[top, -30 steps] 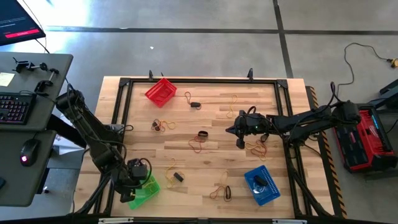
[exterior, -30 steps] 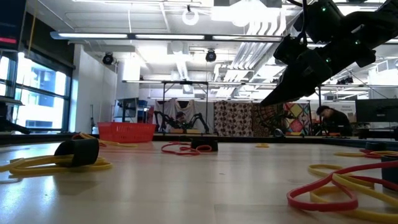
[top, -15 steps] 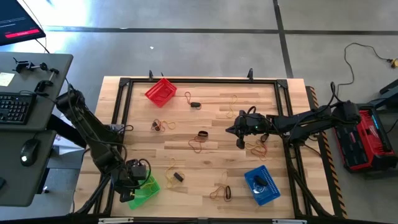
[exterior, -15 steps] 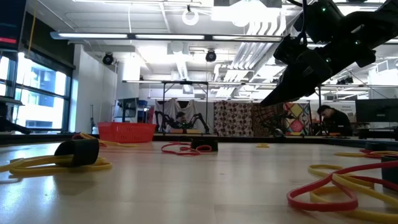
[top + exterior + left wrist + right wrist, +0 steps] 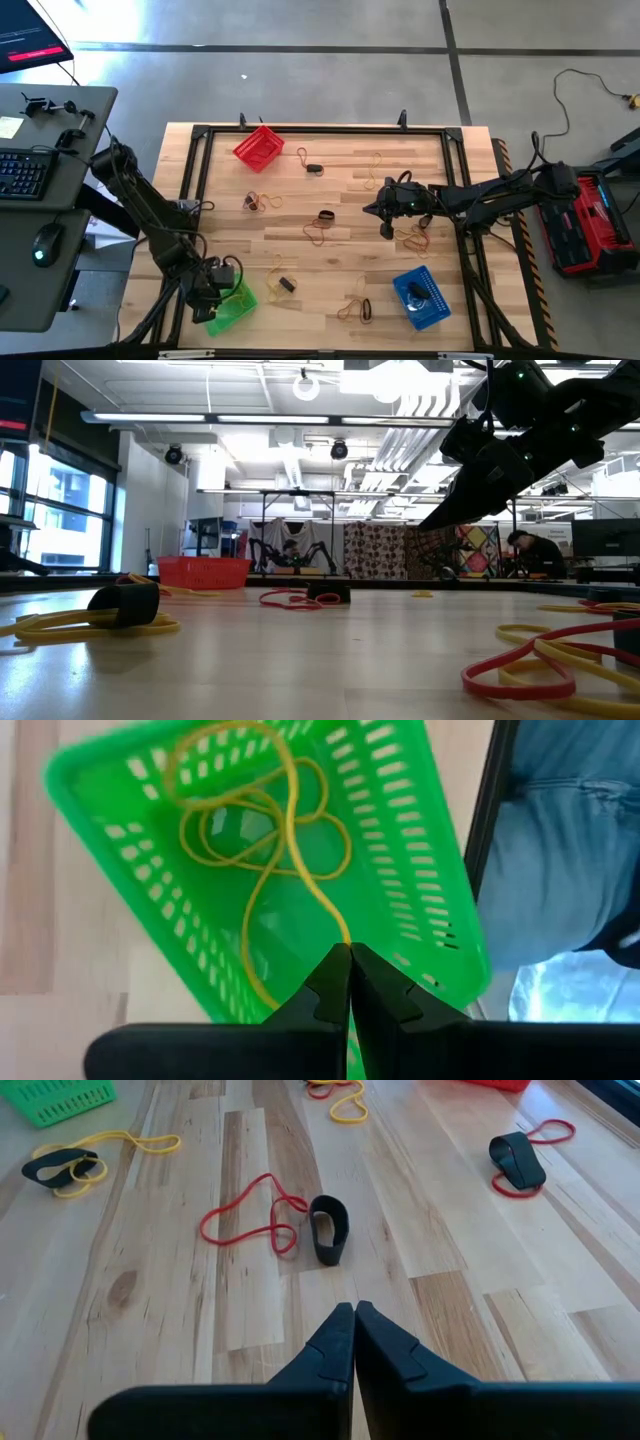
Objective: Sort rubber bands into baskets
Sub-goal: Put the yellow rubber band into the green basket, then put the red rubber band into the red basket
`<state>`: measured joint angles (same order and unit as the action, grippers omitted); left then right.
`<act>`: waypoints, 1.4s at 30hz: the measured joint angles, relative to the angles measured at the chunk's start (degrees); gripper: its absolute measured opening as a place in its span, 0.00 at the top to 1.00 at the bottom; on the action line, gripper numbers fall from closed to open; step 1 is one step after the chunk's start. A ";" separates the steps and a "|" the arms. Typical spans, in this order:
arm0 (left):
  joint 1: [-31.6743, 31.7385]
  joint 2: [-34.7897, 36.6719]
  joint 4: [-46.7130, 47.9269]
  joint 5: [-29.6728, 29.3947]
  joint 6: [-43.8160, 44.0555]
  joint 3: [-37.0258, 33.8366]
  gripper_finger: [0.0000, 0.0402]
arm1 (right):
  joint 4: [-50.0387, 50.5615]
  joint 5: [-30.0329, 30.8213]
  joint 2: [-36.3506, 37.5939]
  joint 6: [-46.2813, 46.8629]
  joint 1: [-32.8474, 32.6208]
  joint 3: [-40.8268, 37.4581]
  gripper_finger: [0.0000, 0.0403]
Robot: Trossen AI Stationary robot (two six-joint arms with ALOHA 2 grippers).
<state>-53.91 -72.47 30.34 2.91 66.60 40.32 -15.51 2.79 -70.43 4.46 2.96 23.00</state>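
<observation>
We judge a drop-off is in hand: left gripper (image 5: 348, 982) hangs over the green basket (image 5: 232, 305), fingers pressed together on a yellow band (image 5: 262, 840); opening comes next. Right gripper (image 5: 384, 222), shut and empty, waits mid-table. Red loop (image 5: 250, 1225) and black band (image 5: 328, 1230) lie loose nearby.

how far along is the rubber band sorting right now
Early. Yellow bands already lie in the green basket, where the shut left gripper pinches one strand. The right gripper is shut, empty, above the table. Red and black bands remain scattered.
</observation>
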 joint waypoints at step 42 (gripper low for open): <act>4.17 0.01 0.63 3.40 -6.69 3.12 0.90 | -0.57 0.01 0.02 -2.98 0.04 0.02 1.00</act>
<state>-49.73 -72.45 30.97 6.31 59.91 43.44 -16.08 2.80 -70.41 1.48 3.01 23.03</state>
